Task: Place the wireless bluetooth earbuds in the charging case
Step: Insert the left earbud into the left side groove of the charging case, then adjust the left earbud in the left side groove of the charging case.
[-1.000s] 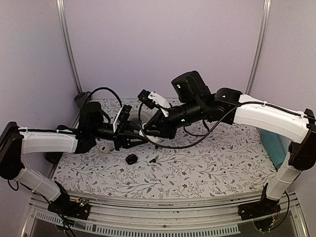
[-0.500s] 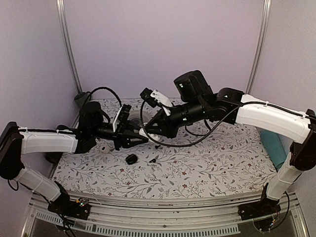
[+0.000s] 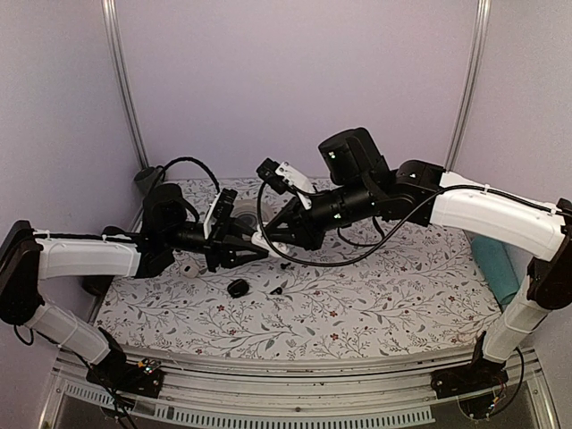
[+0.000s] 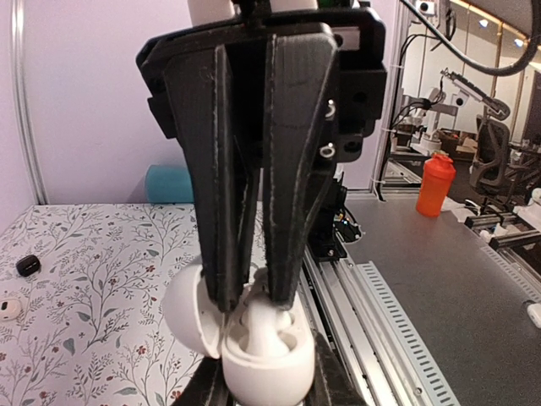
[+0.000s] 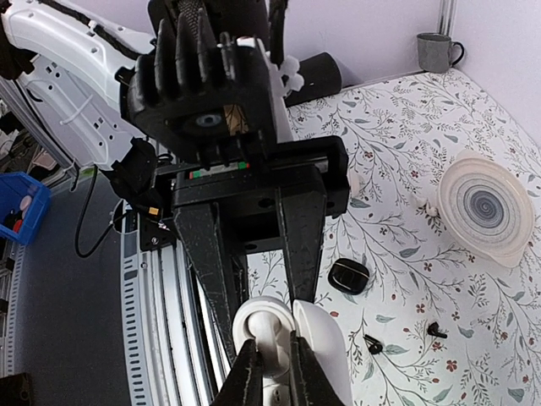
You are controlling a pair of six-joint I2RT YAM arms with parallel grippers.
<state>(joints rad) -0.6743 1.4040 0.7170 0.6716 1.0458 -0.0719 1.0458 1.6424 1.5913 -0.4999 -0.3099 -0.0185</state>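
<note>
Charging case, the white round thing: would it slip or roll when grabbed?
Probably slippery: the charging case looks glossy and rounded, so the left gripper needs a firm pinch. Its curved shell would likely roll if set down. The open lid might flap when pushed.

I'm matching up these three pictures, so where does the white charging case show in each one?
Top view: the charging case, small and white, is just left of centre.
Left wrist: the case is bottom centre, lid open.
Right wrist: the case is bottom centre.
Shared landmark: the small black lump on the flowered cloth, in all three.
</note>
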